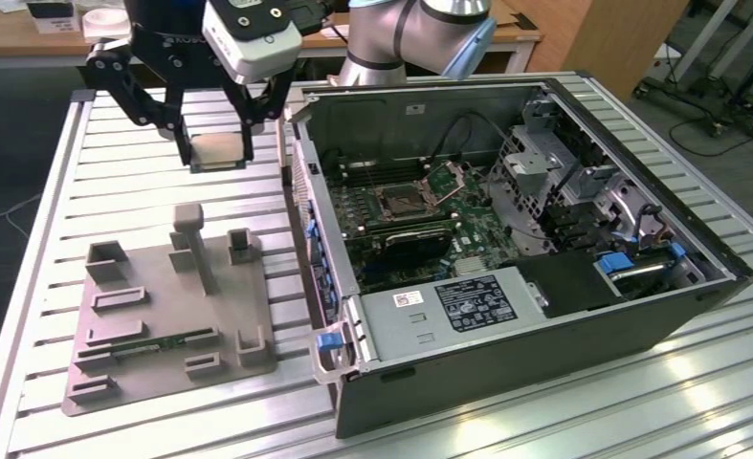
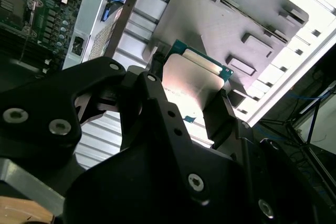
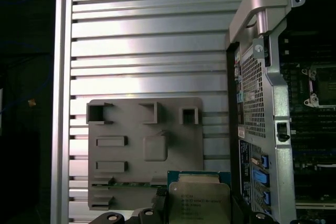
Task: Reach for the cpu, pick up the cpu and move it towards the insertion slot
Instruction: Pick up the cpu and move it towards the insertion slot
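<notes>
the black two-fingered gripper [image 2: 191, 95] is clenching the small square cpu with its pale silver metal top [image 2: 193, 85] by two opposite edges, holding it in the air above the ribbed aluminium table [image 1: 134, 206], beyond the grey plastic tray [image 1: 159, 316]. the silver-framed insertion slot [image 1: 402, 203] is sitting inside the open black computer case [image 1: 517, 373] at the exterior view's right, well apart from the chip.

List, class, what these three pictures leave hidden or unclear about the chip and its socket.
- cpu: its lower edge is cut off by the first wrist view's frame and the gripper.
- cpu underside: faces away in every view.
- insertion slot: contacts too small in the exterior view; cut by the frame edge in both wrist views.
</notes>
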Tool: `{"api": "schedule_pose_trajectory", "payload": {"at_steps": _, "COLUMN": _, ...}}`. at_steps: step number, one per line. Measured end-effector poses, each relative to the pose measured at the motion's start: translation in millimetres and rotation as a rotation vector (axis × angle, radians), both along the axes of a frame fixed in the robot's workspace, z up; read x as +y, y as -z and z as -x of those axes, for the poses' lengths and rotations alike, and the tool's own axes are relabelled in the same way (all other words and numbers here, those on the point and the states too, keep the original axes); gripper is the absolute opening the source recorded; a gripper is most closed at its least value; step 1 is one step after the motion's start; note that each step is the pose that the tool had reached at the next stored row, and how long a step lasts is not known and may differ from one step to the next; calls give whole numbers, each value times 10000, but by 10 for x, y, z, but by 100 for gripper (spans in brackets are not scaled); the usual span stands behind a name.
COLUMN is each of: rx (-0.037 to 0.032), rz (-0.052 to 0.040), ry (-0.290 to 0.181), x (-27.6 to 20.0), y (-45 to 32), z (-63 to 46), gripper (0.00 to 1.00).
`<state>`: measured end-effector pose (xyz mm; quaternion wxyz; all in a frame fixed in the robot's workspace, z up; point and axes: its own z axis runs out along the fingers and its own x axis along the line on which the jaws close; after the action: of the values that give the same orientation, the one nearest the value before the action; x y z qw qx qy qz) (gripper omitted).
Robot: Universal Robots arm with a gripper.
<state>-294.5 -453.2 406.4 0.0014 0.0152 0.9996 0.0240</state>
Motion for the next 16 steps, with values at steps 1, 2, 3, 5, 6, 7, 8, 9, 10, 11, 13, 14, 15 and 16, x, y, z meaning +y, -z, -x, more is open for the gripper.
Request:
{"api": "schedule_pose_trajectory", "payload": {"at_steps": 1, "rx": 1, "rz": 1, "ry": 0, "x": 0, "y": 0, "z": -2, "gripper": 55}}
{"api": "schedule_pose_trajectory", "payload": {"at_steps": 2, "rx": 1, "rz": 1, "ry": 0, "x": 0, "y": 0, "z": -5, "gripper": 55}}
{"api": "schedule_pose_trajectory", "payload": {"at_steps": 3, "rx": 1, "rz": 1, "ry": 0, "x": 0, "y": -1, "z": -8, "gripper": 55}}
{"api": "schedule_pose_trajectory", "payload": {"at_steps": 5, "rx": 1, "rz": 1, "ry": 0, "x": 0, "y": -1, "z": -12, "gripper": 55}}
{"api": "schedule_pose_trajectory", "payload": {"at_steps": 6, "rx": 1, "rz": 1, "ry": 1, "x": 0, "y": 0, "z": -15, "gripper": 55}}
{"api": "schedule_pose_trajectory", "payload": {"at_steps": 7, "rx": 1, "rz": 1, "ry": 0, "x": 0, "y": 0, "z": -18, "gripper": 55}}
{"api": "schedule_pose_trajectory", "payload": {"at_steps": 8, "rx": 1, "rz": 1, "ry": 1, "x": 0, "y": -1, "z": -20, "gripper": 55}}
{"api": "schedule_pose_trajectory", "payload": {"at_steps": 9, "rx": 1, "rz": 1, "ry": 0, "x": 0, "y": -1, "z": -23, "gripper": 55}}
{"api": "schedule_pose_trajectory", "payload": {"at_steps": 10, "rx": 2, "rz": 1, "ry": 0, "x": 0, "y": -1, "z": -25, "gripper": 55}}
{"api": "schedule_pose_trajectory", "payload": {"at_steps": 11, "rx": 1, "rz": 1, "ry": 0, "x": 0, "y": -1, "z": -28, "gripper": 55}}
{"api": "schedule_pose_trajectory", "payload": {"at_steps": 13, "rx": 0, "rz": 0, "ry": 0, "x": 0, "y": 0, "z": -33, "gripper": 55}}
{"api": "schedule_pose_trajectory", "payload": {"at_steps": 14, "rx": 1, "rz": 1, "ry": 0, "x": 0, "y": -1, "z": -35, "gripper": 55}}
{"api": "schedule_pose_trajectory", "payload": {"at_steps": 15, "rx": 1, "rz": 1, "ry": 0, "x": 0, "y": -1, "z": -38, "gripper": 55}}
{"api": "schedule_pose_trajectory", "payload": {"at_steps": 16, "rx": 1, "rz": 1, "ry": 0, "x": 0, "y": -1, "z": -41, "gripper": 55}}
